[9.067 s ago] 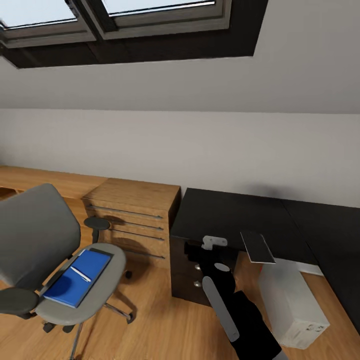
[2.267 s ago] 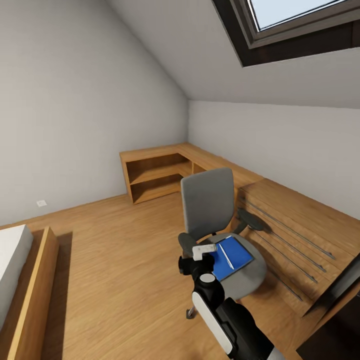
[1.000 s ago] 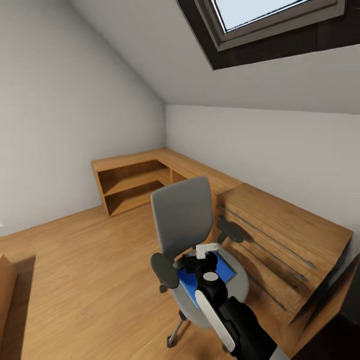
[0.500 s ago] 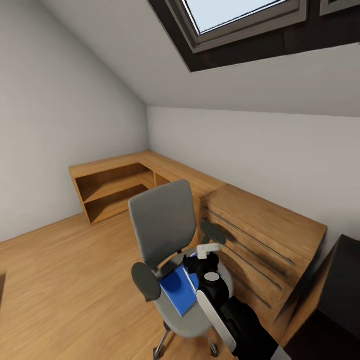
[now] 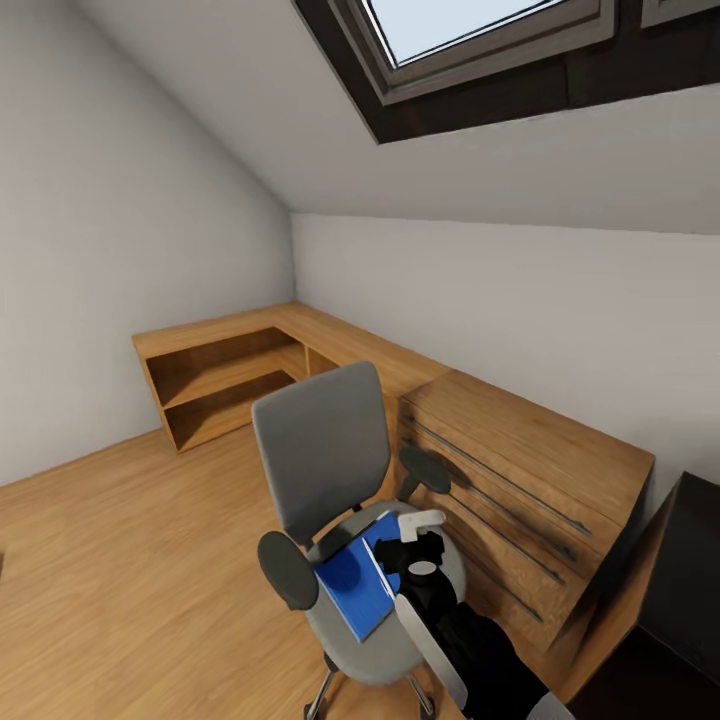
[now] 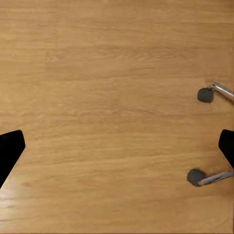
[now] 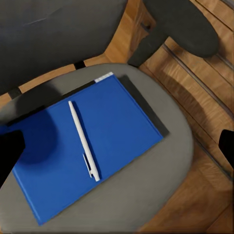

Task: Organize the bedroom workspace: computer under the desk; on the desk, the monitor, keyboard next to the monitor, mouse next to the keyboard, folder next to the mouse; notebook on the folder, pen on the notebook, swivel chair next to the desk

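The grey swivel chair (image 5: pixel 322 450) stands on the wood floor beside a wooden dresser. On its seat lies the blue folder (image 5: pixel 352 588) (image 7: pixel 92 151), and the whitish pen (image 7: pixel 84 140) rests along the folder's middle. My right gripper (image 5: pixel 418 535) (image 7: pixel 117 148) hangs open just above the folder's near side, and its dark fingertips (image 7: pixel 9 153) stand wide apart on either side of the folder. A corner of the black desk (image 5: pixel 690 600) shows at the lower right. My left gripper (image 6: pixel 117 148) is open over bare floor, close to two chair castors (image 6: pixel 204 94).
The light wooden dresser (image 5: pixel 520 470) stands tight between chair and desk. A low wooden shelf unit (image 5: pixel 220 370) runs along the back walls. Open wood floor (image 5: pixel 130 560) lies left of the chair. A sloped ceiling with a skylight (image 5: pixel 470 30) is overhead.
The camera has swung from the desk to the chair. My right gripper has moved away from the grey notebook seen over the desk, and in the last half second it sank a little toward the folder.
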